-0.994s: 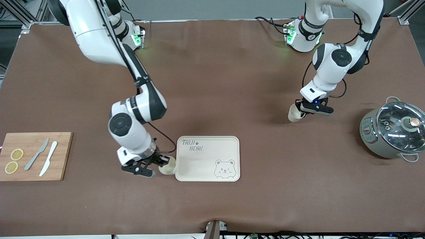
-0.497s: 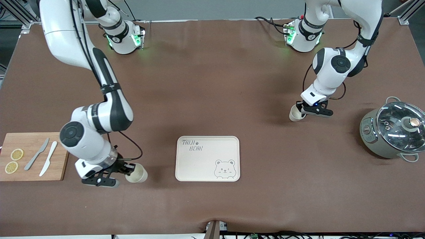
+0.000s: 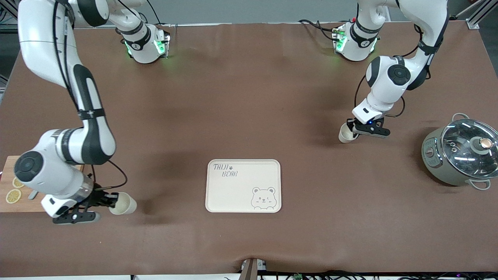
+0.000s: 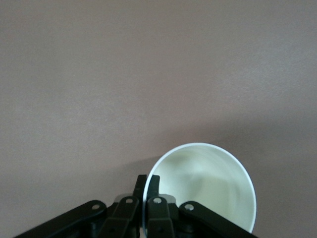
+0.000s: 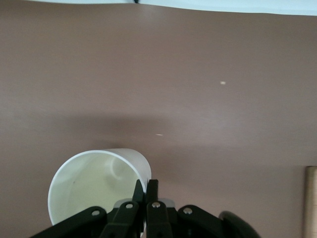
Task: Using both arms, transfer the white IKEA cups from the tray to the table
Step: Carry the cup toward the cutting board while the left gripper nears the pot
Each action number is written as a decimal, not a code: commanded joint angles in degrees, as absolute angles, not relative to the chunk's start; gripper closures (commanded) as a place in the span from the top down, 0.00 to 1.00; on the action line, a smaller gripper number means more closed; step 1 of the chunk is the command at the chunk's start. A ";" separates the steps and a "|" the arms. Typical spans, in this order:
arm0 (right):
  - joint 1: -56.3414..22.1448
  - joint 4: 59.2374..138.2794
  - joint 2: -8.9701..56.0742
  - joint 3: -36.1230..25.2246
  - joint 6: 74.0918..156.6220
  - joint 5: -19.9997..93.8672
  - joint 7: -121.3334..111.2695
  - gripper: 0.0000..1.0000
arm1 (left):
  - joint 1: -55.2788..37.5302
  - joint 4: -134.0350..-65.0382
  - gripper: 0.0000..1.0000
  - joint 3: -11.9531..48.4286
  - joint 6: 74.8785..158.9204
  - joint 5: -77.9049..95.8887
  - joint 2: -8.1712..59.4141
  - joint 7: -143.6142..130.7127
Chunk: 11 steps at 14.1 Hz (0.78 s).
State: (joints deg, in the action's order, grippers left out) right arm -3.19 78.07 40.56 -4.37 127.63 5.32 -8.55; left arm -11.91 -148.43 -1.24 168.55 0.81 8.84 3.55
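**Two arms, two cups**

Brown cloth covers the worktop (image 3: 249, 116). From its base, the right arm bends low, and the right pincer (image 3: 102, 200) pinches the rim of one white cup (image 3: 123, 203), tipped sideways, between the wooden board (image 3: 15, 204) and the bear tray (image 3: 243, 186). The left arm folds down short. The left pincer (image 3: 355, 129) pinches the other cup (image 3: 346, 133), near the steel pot (image 3: 461, 151).

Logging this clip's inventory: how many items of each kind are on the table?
White cups: 2
Tray: 1
Cutting board: 1
Lemon slices: 2
Lidded pot: 1
Knives, mostly hidden: 2
Total: 9
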 commanded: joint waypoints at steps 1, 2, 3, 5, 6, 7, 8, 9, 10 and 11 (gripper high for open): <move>0.87 79.36 39.90 -3.08 127.35 6.32 -15.09 0.00 | -11.07 -147.83 0.00 -0.26 169.45 1.14 9.32 4.13; 2.01 79.45 39.99 -3.08 127.35 7.72 -17.64 0.00 | -11.07 -147.83 0.00 -0.26 169.45 1.14 9.32 4.13; 3.24 79.89 40.08 -3.08 127.35 8.69 -19.93 0.00 | -11.07 -147.83 0.00 -0.26 169.54 1.14 9.32 4.13; 5.09 80.07 40.43 -3.08 127.44 10.80 -23.98 0.00 | -11.07 -147.74 0.00 -0.18 169.54 1.14 9.40 4.04; 5.62 80.07 40.60 -3.08 127.44 11.51 -25.13 0.00 | -10.99 -147.74 0.00 -0.18 169.63 1.23 9.49 4.04; 5.80 80.24 40.61 -3.08 127.53 12.12 -25.83 0.00 | -10.99 -147.31 0.00 -0.18 169.63 1.84 9.93 4.04; 5.80 80.24 40.95 -3.08 127.70 12.30 -25.93 0.00 | -11.07 -147.30 0.00 0.09 169.63 2.72 10.19 4.04; 5.80 80.24 41.39 -3.08 127.88 12.30 -25.93 0.00 | -10.99 -147.30 0.00 0.52 169.72 3.59 10.20 4.04; 5.71 80.24 41.83 -3.08 128.14 12.30 -25.93 0.00 | -10.99 -147.22 0.00 0.70 169.98 4.04 10.20 4.13; 5.71 80.24 42.44 -3.08 128.23 12.57 -25.93 0.00 | -10.99 -147.22 0.00 0.88 170.15 4.13 10.20 4.13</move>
State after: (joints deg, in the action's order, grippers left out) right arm 5.11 80.21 41.49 -3.96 127.55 10.95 -24.51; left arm -11.85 -147.90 -0.49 168.92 2.43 9.50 3.53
